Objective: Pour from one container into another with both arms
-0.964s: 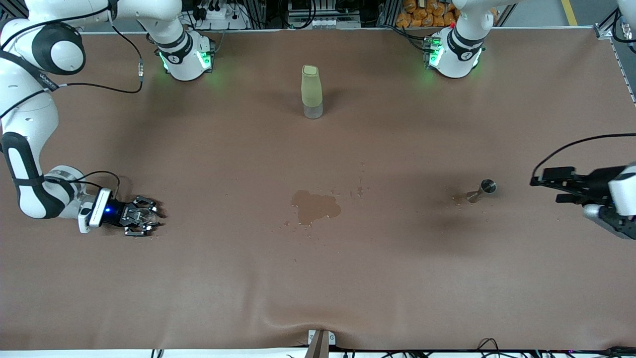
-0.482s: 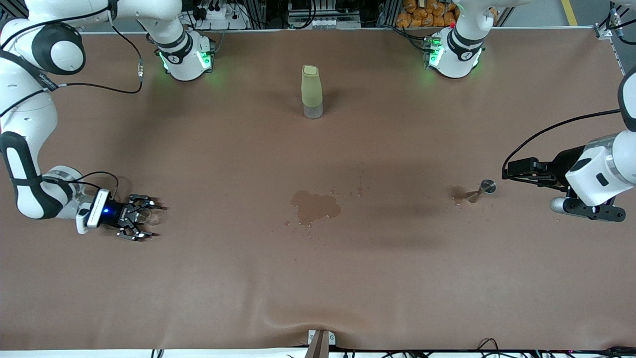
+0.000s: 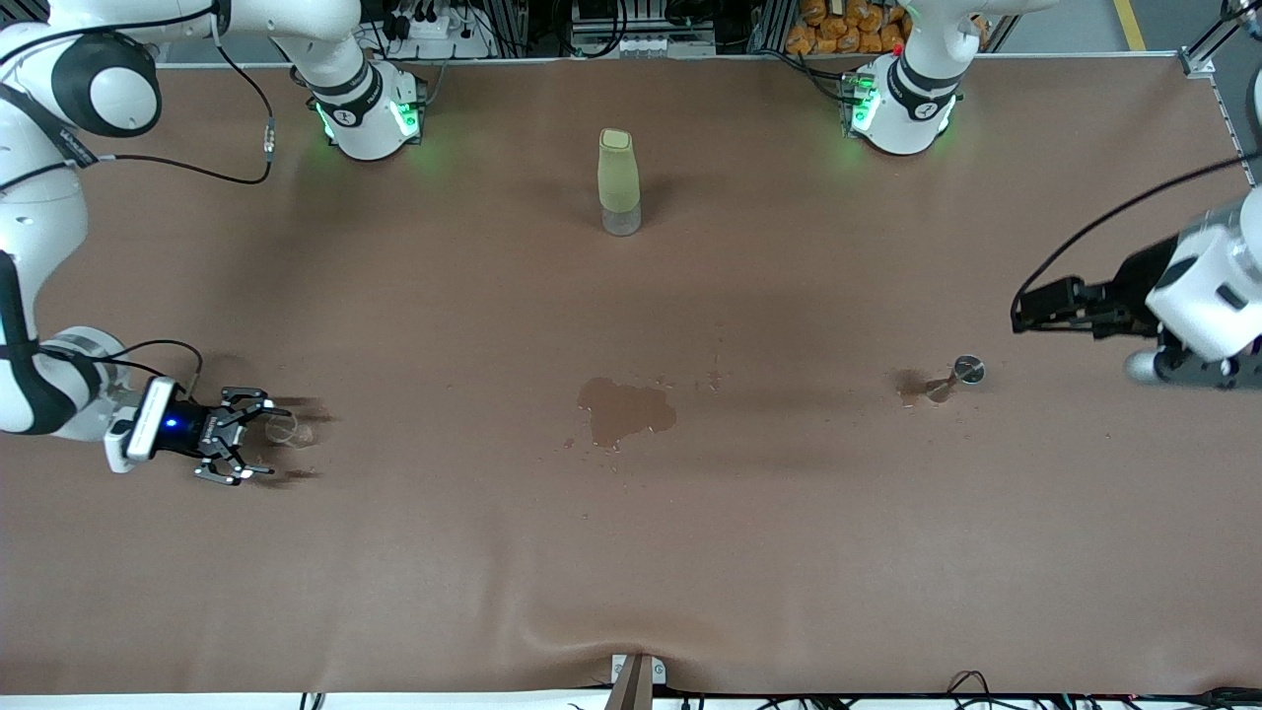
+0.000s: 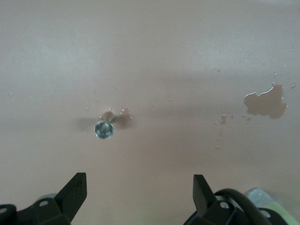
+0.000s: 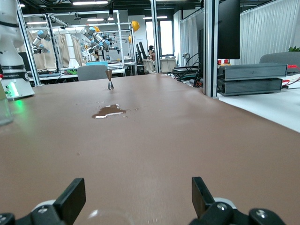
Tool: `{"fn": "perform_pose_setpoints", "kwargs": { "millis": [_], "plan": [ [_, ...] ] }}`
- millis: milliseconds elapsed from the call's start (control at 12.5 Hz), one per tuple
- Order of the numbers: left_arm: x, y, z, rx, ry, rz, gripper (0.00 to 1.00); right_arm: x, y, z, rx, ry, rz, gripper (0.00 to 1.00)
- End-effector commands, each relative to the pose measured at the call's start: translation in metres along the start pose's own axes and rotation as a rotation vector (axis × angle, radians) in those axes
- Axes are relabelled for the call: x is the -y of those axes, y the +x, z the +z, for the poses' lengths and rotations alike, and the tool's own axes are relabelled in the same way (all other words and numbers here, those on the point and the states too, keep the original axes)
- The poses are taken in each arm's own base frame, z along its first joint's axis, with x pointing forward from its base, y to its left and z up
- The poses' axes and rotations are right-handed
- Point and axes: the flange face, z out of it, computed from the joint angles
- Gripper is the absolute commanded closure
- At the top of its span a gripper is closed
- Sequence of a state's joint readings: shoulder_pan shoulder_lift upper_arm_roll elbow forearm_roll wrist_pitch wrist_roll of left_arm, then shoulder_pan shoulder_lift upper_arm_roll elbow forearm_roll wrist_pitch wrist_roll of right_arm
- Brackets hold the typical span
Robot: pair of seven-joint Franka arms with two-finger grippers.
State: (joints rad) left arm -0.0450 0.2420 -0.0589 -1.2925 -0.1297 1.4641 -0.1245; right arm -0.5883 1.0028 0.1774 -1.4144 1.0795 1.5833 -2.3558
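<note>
Front view: right gripper (image 3: 258, 436) sits low at the right arm's end of the table, fingers spread and released, with the glass cup (image 3: 283, 428) standing between their tips at 3 o'clock from the wrist. The steel jigger (image 3: 961, 376) stands upright at the left arm's end. A puddle (image 3: 624, 410) lies mid-table; the green bottle (image 3: 618, 181) stands at 12 o'clock from it.

Left wrist view: left gripper (image 4: 139, 187) hangs released over bare cloth near the jigger.

Right wrist view: the cup's rim shows between the spread fingers (image 5: 71, 199).

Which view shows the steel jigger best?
The right wrist view: the steel jigger stands in profile, hourglass shape plain. The left wrist view shows only its round rim from above; the front view shows it small and foreshortened.
</note>
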Motion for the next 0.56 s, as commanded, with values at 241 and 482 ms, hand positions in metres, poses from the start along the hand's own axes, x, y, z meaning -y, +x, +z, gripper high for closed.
{"fn": "perform_pose_setpoints", "kwargs": {
  "millis": [241, 482],
  "plan": [
    [0.003, -0.025, -0.018, -0.012, 0.022, -0.011, 0.0, -0.008, 0.085, -0.017, 0.107, 0.028, 0.105, 0.0],
    [0.017, -0.05, -0.033, -0.026, 0.028, 0.012, 0.0, -0.022, 0.148, -0.01, 0.246, 0.051, 0.187, 0.0]
  ]
}}
